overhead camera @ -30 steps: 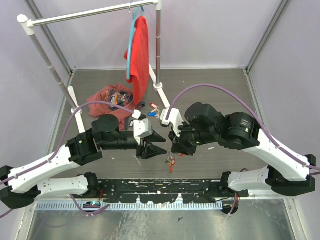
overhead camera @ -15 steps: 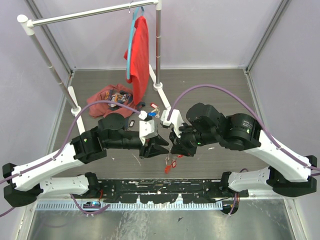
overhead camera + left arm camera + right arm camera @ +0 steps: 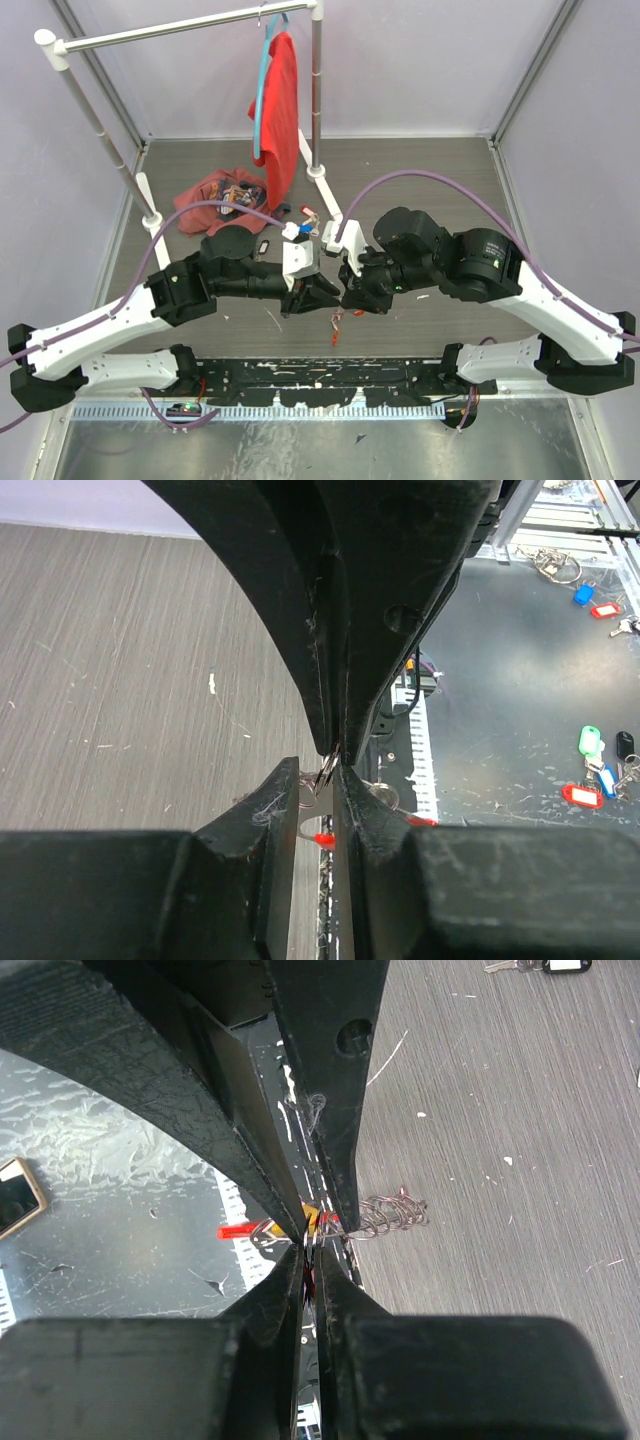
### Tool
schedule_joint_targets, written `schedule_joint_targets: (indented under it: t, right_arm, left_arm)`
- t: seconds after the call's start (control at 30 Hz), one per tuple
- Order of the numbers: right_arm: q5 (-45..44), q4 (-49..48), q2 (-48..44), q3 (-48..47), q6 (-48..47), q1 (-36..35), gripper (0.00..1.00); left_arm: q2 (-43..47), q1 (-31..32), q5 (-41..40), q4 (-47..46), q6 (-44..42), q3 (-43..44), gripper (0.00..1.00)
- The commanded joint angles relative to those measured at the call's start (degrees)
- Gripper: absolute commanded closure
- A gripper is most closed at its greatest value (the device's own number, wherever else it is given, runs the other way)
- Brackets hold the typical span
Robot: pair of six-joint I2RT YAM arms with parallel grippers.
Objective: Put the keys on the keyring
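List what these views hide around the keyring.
Top view: keyring mostly hidden under the left tool and right tool; only bits of silver metal and red show below the fingertips.
Left wrist view: silver piece between its fingers, key or ring unclear, crowded by the other tool.
Right wrist view: where the chain is gripped, behind the fingertips.

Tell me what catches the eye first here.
The left gripper and right gripper meet tip to tip mid-table, the keyring with its red tag dangling at their tips. At the back, a red shirt hangs from a white rail on a blue hanger.
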State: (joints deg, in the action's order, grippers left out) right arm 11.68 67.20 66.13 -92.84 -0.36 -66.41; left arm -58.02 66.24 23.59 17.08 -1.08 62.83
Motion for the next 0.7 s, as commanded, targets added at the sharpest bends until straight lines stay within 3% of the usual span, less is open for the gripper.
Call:
schedule_joint_targets:
  t: [0.0, 0.3, 0.4, 0.57, 0.67]
  right_arm:
    - [1.1, -4.9, -1.4, 0.2, -0.3, -0.2, 0.99]
    - [0.5, -6.4, -2.2, 0.6, -0.1, -0.2, 0.99]
    - [-0.3, -7.1, -2.8, 0.7, 0.3, -0.2, 0.98]
    - [-4.0, -12.3, -6.6, 4.0, 3.3, -0.2, 0.72]
    - [-8.7, -16.8, -10.6, 6.3, 8.0, -0.2, 0.63]
  left_arm:
    - [-0.5, 0.4, 1.2, -1.3, -0.2, 2.5, 0.75]
    - [-0.7, 0.4, 1.7, -1.3, 0.4, 2.6, 0.99]
    - [-0.3, 0.4, 1.3, -1.3, 0.8, 2.4, 1.00]
    - [1.7, 0.4, -2.2, -2.8, 1.9, 1.3, 1.00]
    - [3.4, 0.3, -5.1, -5.5, 3.3, -0.7, 1.00]
